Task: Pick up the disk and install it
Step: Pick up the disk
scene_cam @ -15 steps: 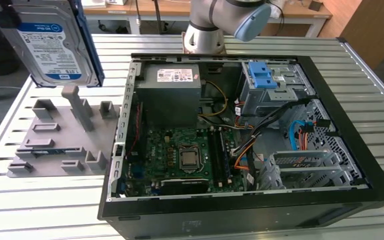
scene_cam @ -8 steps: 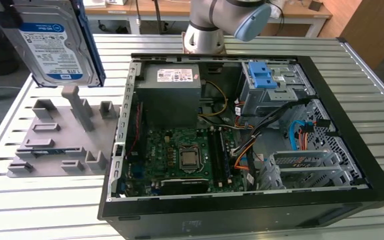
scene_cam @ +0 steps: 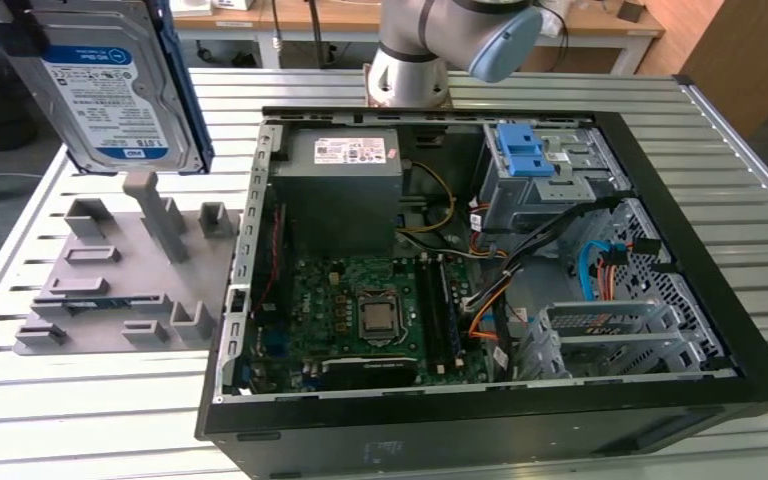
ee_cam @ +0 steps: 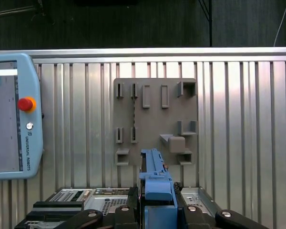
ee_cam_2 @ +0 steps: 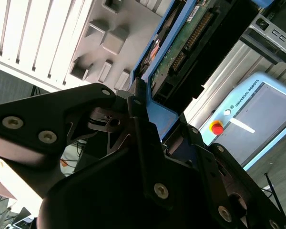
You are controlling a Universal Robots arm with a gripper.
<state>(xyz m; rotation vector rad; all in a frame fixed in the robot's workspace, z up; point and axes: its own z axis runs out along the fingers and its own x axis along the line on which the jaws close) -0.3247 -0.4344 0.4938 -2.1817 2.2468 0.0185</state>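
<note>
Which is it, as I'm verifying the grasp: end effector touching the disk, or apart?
Touching. In the second wrist view the end effector grips the disk by its blue bracket edge.

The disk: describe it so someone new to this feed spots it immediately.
Start at the open computer case; to the exterior view's left, above the grey fixture plate, the disk hangs upright in the claw. Unlike the grey power-supply box inside the case, it is a flat slab with a white-and-blue label and a blue frame.
</note>
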